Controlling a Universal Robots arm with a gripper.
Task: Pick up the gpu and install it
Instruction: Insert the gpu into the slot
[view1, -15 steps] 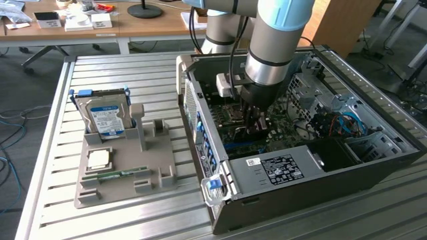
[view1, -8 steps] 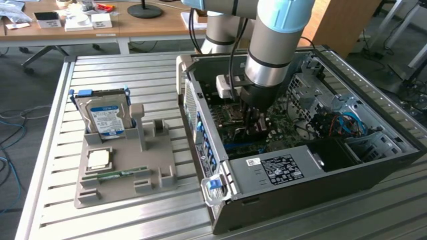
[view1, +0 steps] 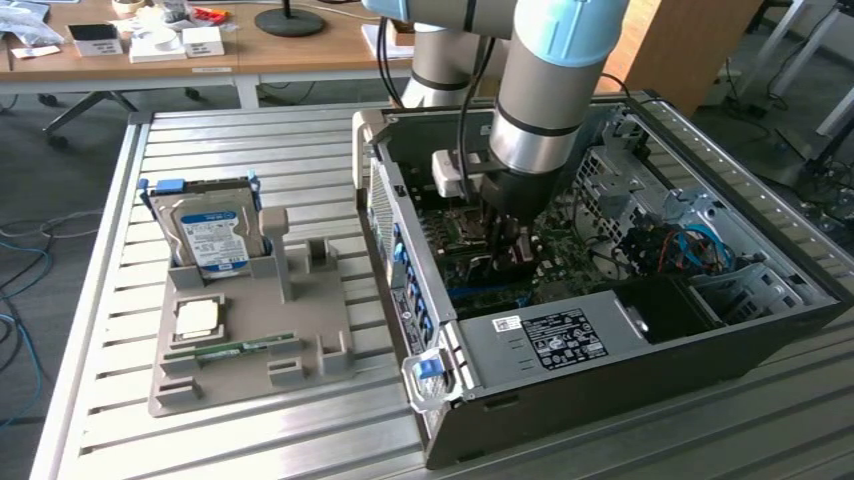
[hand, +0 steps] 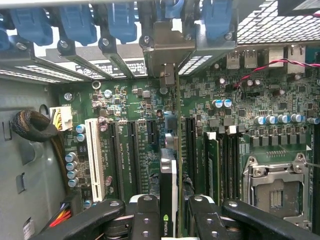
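Green card edge-on: the gpu (hand: 169, 185) is pinched between the pincer's (hand: 171, 204) black fingers (hand: 145, 215), standing upright right under it over the motherboard (hand: 135, 110) slots inside the open pc case (view1: 747, 330). Its silver bracket (hand: 167, 45) sits ahead of the fingers at the rear openings. Can't tell if it's fully seated

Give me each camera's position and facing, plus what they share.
Exterior view: raised, apart from the robot, looking down at the open computer case and the hard drive beside it; the arm shows.
Wrist view: on the wrist, facing the motherboard; fingers grip the gpu edge-on.
Shared: the case interior and motherboard.
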